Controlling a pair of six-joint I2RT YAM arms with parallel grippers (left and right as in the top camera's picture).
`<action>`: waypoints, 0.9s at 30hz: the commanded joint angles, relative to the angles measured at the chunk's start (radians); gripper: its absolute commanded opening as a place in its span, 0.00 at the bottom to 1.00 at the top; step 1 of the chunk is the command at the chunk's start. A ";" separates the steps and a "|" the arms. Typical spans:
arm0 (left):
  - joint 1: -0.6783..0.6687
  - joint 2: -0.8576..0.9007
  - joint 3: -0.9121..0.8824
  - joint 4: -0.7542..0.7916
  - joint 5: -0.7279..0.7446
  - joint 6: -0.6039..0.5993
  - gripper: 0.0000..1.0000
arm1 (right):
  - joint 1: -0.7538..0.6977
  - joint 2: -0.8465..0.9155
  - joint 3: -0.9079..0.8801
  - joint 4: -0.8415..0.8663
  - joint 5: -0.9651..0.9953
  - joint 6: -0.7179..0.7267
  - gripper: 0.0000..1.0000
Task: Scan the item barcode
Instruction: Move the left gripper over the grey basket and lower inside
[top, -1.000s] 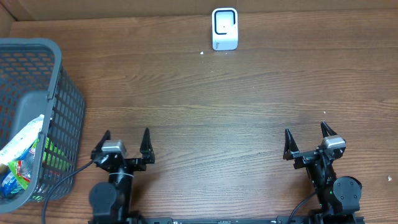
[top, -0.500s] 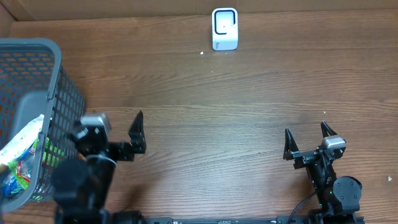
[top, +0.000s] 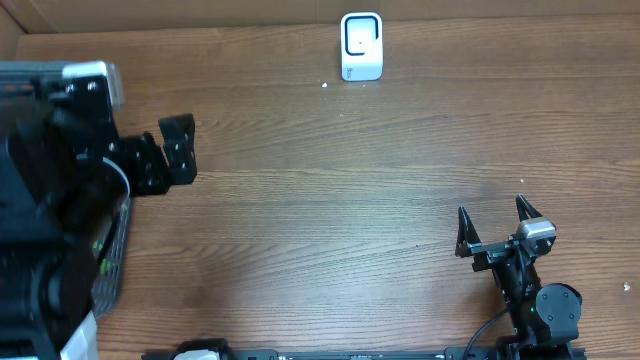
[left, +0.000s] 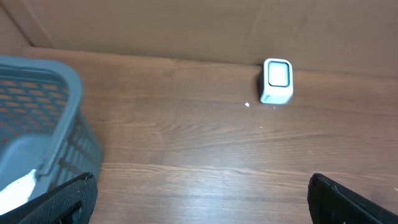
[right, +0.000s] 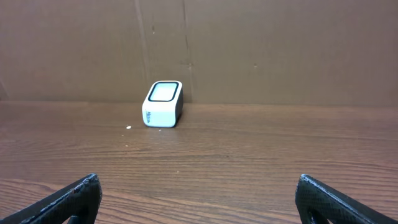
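The white barcode scanner (top: 361, 46) stands at the far edge of the wooden table, also in the left wrist view (left: 277, 81) and the right wrist view (right: 163, 104). My left gripper (left: 202, 199) is open and empty, raised high over the grey mesh basket (left: 53, 87) at the table's left. One of its black fingers (top: 178, 148) shows in the overhead view. A white scrap of packaging (left: 15, 186) shows inside the basket; the item itself I cannot make out. My right gripper (top: 493, 226) rests open and empty near the front right.
The raised left arm (top: 50, 210) hides most of the basket (top: 112, 262) from above. A brown cardboard wall (right: 249, 43) backs the table behind the scanner. A small white speck (top: 325, 85) lies near the scanner.
My left arm has lifted from its rest at the front and swung left and up over the basket, now covering it from above. The right arm has not moved.
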 joint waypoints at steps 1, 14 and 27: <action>-0.007 0.068 0.055 -0.012 0.061 0.019 1.00 | 0.005 -0.011 -0.010 0.005 0.009 0.000 1.00; 0.294 0.187 0.057 -0.240 -0.149 -0.279 0.99 | 0.005 -0.011 -0.010 0.005 0.009 0.000 1.00; 0.832 0.158 -0.016 -0.251 -0.056 -0.315 1.00 | 0.005 -0.011 -0.010 0.005 0.009 0.000 1.00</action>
